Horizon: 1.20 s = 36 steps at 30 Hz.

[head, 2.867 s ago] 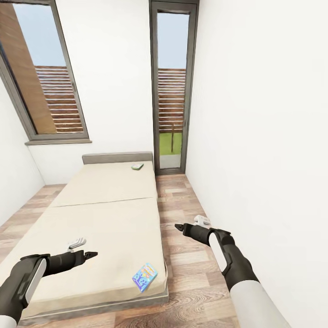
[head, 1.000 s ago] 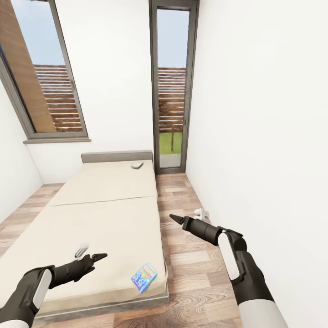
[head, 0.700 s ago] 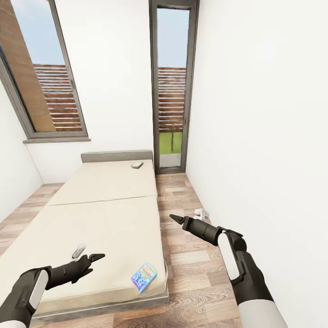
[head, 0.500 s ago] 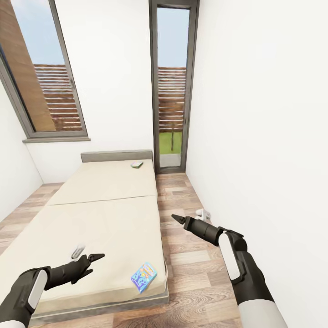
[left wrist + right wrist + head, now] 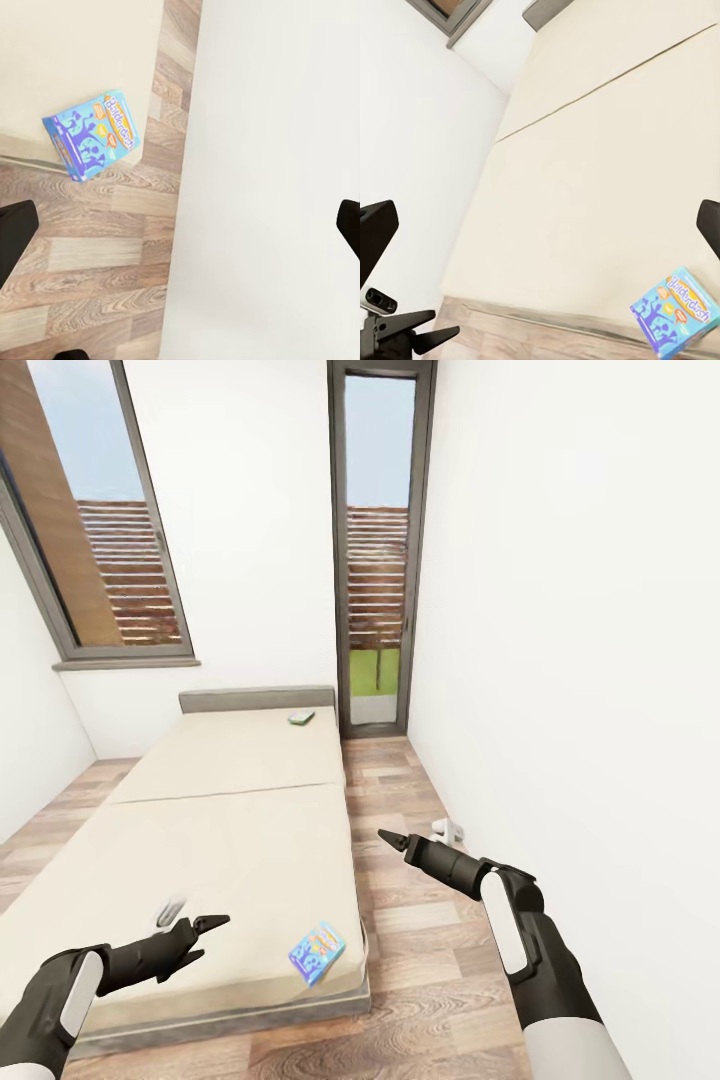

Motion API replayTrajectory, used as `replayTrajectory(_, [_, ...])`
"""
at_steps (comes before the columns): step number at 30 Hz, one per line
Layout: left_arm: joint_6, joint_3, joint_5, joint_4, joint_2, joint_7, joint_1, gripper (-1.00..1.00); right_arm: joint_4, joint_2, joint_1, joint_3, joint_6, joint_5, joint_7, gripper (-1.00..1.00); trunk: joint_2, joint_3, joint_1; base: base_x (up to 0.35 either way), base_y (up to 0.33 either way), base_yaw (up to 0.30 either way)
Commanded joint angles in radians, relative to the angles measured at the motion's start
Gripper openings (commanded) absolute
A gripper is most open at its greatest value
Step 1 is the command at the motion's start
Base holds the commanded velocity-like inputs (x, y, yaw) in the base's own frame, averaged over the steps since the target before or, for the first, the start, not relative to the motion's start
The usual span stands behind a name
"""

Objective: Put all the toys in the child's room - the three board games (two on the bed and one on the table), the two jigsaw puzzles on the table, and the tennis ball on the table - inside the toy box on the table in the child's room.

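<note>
Flat blue printed card board game box [image 5: 317, 952] lies lower centre of frame, at bed [image 5: 230, 830] corner (second, white-green box [image 5: 301, 718] near headboard). Left gripper [image 5: 211, 925] & right gripper [image 5: 387, 840] both wide open, holding nothing. Prob. light, stiff, slick; pinch across its thin edges.

Probably a home bedroom: low bed [image 5: 230, 810], wood floor [image 5: 400, 800], tall windows [image 5: 100, 530].

Two dark grey arms with white panels and pale sleeves, each ending in a pointed black claw [image 5: 205, 926]
</note>
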Motion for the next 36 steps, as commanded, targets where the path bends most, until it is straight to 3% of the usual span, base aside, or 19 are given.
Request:
replayTrajectory(1, [0.004,0.002,-0.003,0.0,0.0,-0.005,-0.001,1.0,0.0,0.001,-0.001,-0.003,0.008,-0.002,0.003,1.0,-0.008,-0.005,0.004,-0.035,0.0,0.0])
replayTrajectory(21, [-0.004,0.0,-0.002,0.001,-0.012,0.005,-0.001,1.0,0.0,0.001,-0.001,0.001,0.008,0.0,0.003,1.0,-0.148,-0.067,0.081,-0.005,0.0,0.0])
replayTrajectory(36, [-0.083,-0.009,-0.009,0.113,-0.09,0.012,-0.001,1.0,0.0,0.001,-0.001,0.0,0.01,-0.002,0.003,1.0,-0.253,-0.114,0.138,0.0,0.0,0.0])
